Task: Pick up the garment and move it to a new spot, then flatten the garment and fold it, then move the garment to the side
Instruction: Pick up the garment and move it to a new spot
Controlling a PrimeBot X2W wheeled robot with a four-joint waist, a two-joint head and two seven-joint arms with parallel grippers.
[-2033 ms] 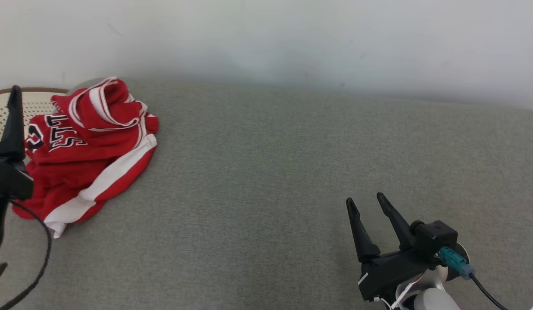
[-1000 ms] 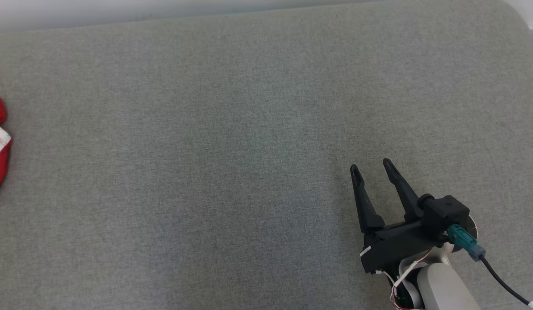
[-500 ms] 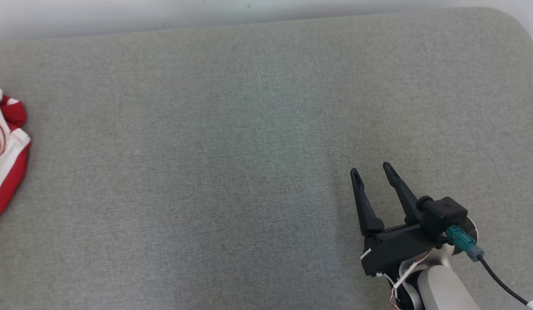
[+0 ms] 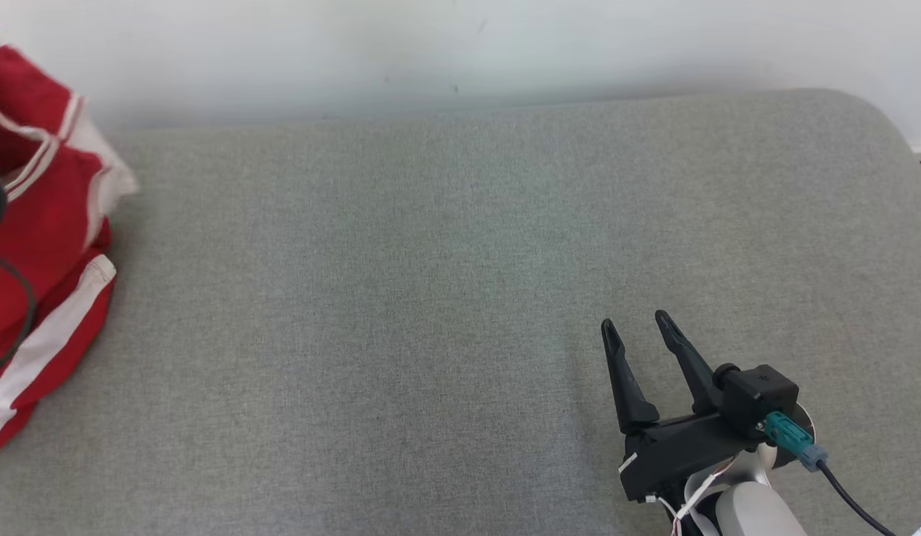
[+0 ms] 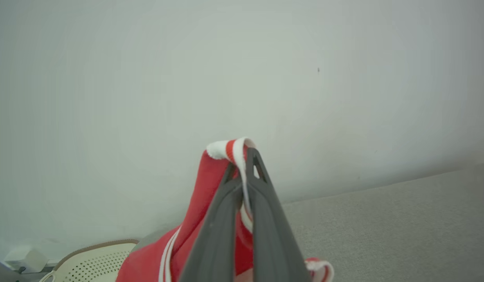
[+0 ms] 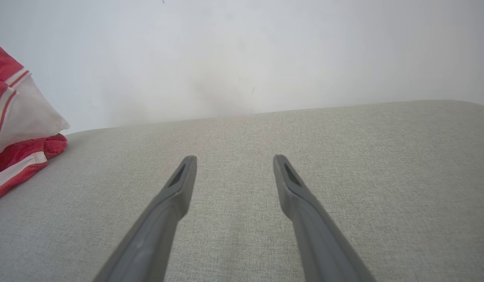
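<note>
Obs.: the left claw (image 5: pixel 243 164) is pressed together on the garment (image 5: pixel 200 188), pinching a white-and-red striped trim edge that loops over its fingertips. From the left wrist view the fabric falls away below the tips in a red peak, and the pale wall (image 5: pixel 242 70) lies behind. The garment is red with white bands and sits at the far left end of the grey fabric-covered desk (image 4: pixel 445 246), close to the wall. Its upper part is drawn up off the surface, while its lower folds, with a broad white stripe, rest on the desk near the left edge of the head view. A thin dark cable (image 4: pixel 24 313) curves across the red cloth there. Beside the garment, low in the left wrist view, the rim of a cream perforated basket (image 5: pixel 97 258) is visible; whether cloth and basket touch cannot be told. The right claw (image 4: pixel 635 322) is spread wide and pinches nothing. It sits over bare grey fabric towards the near right of the desk, fingers pointing towards the wall, well apart from the garment. A teal connector (image 4: pixel 784 435) with a dark lead sits at its wrist. In the right wrist view the garment shows at the far left, its white inner face hanging above a red fold on the surface.
</note>
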